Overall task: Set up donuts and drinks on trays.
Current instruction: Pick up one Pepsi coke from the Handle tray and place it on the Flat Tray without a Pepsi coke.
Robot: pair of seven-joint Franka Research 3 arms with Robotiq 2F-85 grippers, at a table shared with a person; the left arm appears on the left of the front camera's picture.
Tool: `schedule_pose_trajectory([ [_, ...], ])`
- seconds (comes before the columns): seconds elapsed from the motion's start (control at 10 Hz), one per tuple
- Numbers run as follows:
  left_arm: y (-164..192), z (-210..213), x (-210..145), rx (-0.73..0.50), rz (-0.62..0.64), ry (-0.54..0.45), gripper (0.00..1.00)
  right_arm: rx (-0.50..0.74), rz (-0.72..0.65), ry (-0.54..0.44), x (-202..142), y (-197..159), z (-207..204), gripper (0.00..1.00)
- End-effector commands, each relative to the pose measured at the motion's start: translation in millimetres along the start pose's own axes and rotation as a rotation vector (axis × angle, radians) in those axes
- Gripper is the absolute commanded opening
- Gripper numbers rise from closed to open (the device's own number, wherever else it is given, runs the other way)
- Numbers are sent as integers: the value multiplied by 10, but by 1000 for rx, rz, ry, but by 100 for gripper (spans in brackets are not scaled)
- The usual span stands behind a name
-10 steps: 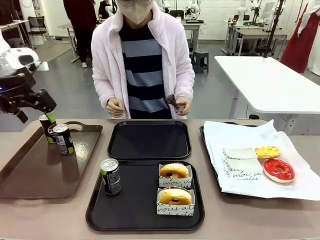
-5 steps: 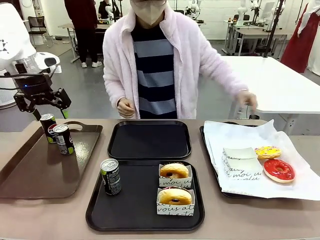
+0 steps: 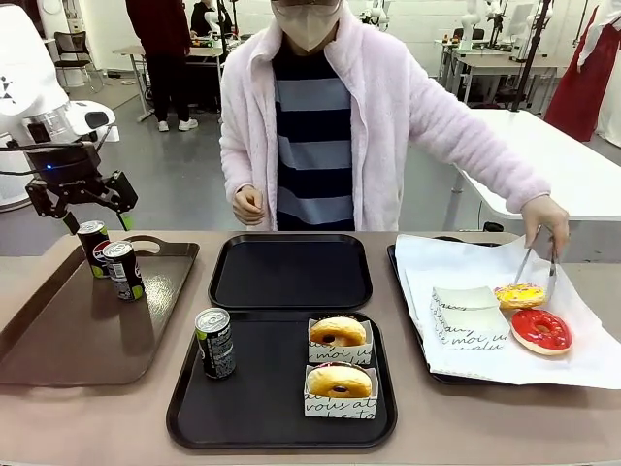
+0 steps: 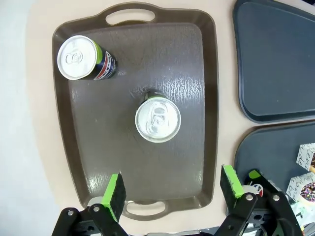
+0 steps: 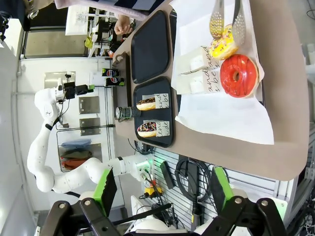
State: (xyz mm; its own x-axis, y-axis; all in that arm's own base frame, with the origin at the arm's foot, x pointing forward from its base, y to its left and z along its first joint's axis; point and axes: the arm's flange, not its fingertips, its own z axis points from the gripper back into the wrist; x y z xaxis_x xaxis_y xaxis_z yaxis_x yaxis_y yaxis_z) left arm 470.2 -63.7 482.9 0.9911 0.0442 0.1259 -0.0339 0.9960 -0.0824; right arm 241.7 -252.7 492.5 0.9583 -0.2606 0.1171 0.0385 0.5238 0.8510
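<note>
A workshop of white tables and grey floor stretches behind the tan counter [image 3: 29, 427], where a person in a pale pink fleece stands at the far side. At far left, the robot's left claw [image 3: 97, 221] hangs above the back end of a glossy brown tray [image 3: 58, 340], its green-padded fingers spread wide and gripping nothing. Two black soda cans stand upright on that tray, a rear can [image 3: 93, 250] by the far handle and a front can [image 3: 123, 272] nearer the middle. The left wrist camera looks straight down on their silver tops and shows them standing apart.

At centre, two black trays lie one behind the other, edges close together. On the near black tray [image 3: 262, 408] a third can [image 3: 214, 342] stands upright at the left side. At its right side sit two chocolate-glazed donuts in printed white paper holders, the rear donut [image 3: 338, 331] just behind the front donut [image 3: 340, 380]. The far black tray [image 3: 289, 274] lies in front of the person, whose curled hand [image 3: 249, 206] is held at the waist.

At right, white paper [image 3: 466, 262] covers a dark tray [image 3: 439, 378]. On it lie folded paper holders [image 3: 466, 313], a yellow sprinkled donut [image 3: 519, 295] and, just beside it, a red-glazed donut [image 3: 541, 331]. The person's outstretched hand [image 3: 545, 214] lowers metal tongs [image 3: 539, 264] onto the yellow donut, tips at either side; contact cannot be told. The right claw [image 5: 163, 191] hangs released, fingers wide, high off the counter's right end.
</note>
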Motion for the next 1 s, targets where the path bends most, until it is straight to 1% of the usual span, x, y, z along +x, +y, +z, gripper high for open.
schedule_pose_trajectory([
  [0.0,61,-281,317,41,65,39,100,25,11,-6,23,-2,6,100],
  [0.2,67,-493,418,65,60,52,100,25,11,-6,23,-2,6,100],
  [0.3,78,-594,471,82,66,42,100,25,11,-6,23,-2,6,100],
  [0.5,83,-794,508,76,68,57,100,25,11,-6,23,-2,6,100],
  [0.9,37,-1073,494,115,70,91,100,25,11,-6,23,-2,6,100],
])
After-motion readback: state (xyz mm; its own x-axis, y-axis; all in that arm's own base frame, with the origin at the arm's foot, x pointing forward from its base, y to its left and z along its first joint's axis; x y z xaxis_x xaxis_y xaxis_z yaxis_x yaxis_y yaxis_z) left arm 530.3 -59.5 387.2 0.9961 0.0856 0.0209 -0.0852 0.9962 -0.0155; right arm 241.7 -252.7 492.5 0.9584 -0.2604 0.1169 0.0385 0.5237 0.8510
